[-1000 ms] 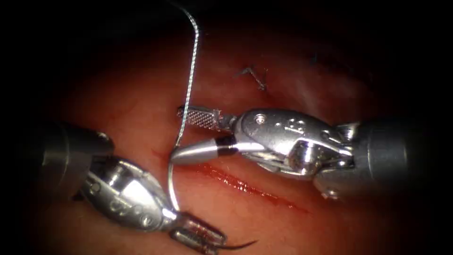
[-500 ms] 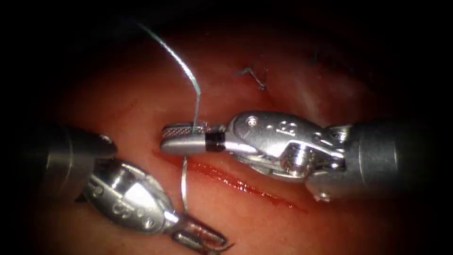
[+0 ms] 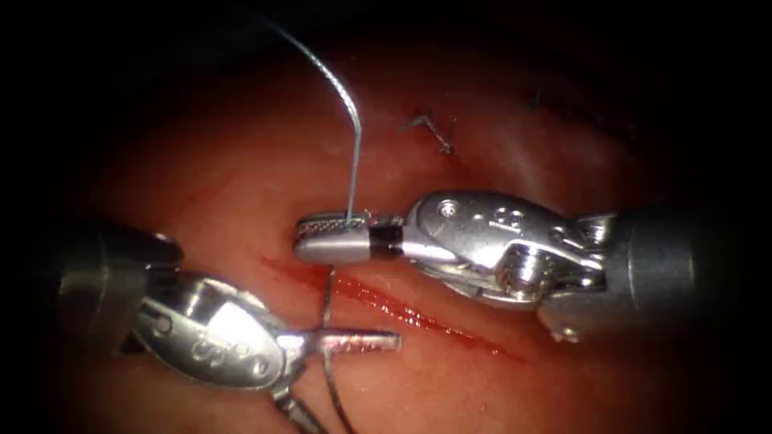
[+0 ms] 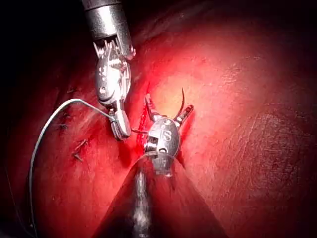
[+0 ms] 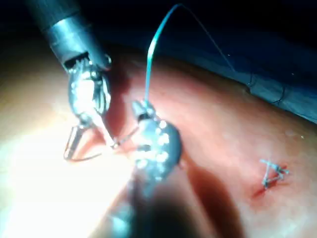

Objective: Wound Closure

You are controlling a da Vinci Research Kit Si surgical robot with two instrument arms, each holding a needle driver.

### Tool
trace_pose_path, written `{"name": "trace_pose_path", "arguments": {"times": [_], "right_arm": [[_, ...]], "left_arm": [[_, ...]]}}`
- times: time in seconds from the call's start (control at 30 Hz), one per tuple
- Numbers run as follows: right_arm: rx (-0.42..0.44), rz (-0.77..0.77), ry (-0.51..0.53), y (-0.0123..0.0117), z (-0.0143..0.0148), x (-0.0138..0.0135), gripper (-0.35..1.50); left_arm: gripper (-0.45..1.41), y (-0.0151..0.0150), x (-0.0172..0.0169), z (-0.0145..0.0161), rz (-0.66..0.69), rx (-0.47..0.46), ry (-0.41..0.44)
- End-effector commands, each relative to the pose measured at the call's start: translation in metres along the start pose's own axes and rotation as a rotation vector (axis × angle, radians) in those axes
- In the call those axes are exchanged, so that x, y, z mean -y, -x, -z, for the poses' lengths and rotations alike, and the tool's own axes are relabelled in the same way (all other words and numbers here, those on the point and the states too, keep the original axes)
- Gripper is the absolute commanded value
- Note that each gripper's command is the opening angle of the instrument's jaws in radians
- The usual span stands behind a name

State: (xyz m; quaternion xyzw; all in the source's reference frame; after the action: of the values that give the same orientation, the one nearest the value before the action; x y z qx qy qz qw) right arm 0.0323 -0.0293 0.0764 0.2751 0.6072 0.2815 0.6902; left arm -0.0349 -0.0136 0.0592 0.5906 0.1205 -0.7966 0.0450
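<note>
Here we see the right tool [image 3: 334, 239] clamped on the needle [image 3: 328, 299] near its thread [image 3: 352, 145] end, above the cut [image 3: 418, 315]. The left tool [image 3: 338, 370] has its jaws apart, holding nothing. The left wrist view shows the needle's free point [image 4: 183, 101] clear of the tissue [image 3: 241, 177].
</note>
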Motion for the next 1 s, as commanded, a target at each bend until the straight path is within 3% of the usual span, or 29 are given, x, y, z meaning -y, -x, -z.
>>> {"name": "trace_pose_path", "arguments": {"times": [0.03,0.43,0.53,0.77,1.0], "right_arm": [[-0.002,-0.008,0.006,0.0,-0.0004,-0.0004,-0.35],[-0.004,-0.019,0.127,-0.0033,0.0029,-0.0018,-0.35],[-0.006,-0.041,0.183,-0.0047,0.0033,-0.0023,-0.35],[0.023,-0.05,0.225,-0.005,0.0034,-0.0025,-0.35],[0.027,-0.05,0.234,-0.0049,0.0033,-0.0026,-0.35]], "left_arm": [[0.86,0.0005,0.0002,-0.0006,-0.002,-0.001,-0.002],[0.84,0.0006,0.0003,-0.0005,-0.018,0.066,-0.089],[0.81,0.0012,0.0014,-0.0007,-0.032,0.111,-0.171],[0.76,0.0025,0.003,-0.0004,-0.041,0.09,-0.31],[0.52,0.002,0.0025,-0.0007,-0.067,0.066,-0.319]]}}
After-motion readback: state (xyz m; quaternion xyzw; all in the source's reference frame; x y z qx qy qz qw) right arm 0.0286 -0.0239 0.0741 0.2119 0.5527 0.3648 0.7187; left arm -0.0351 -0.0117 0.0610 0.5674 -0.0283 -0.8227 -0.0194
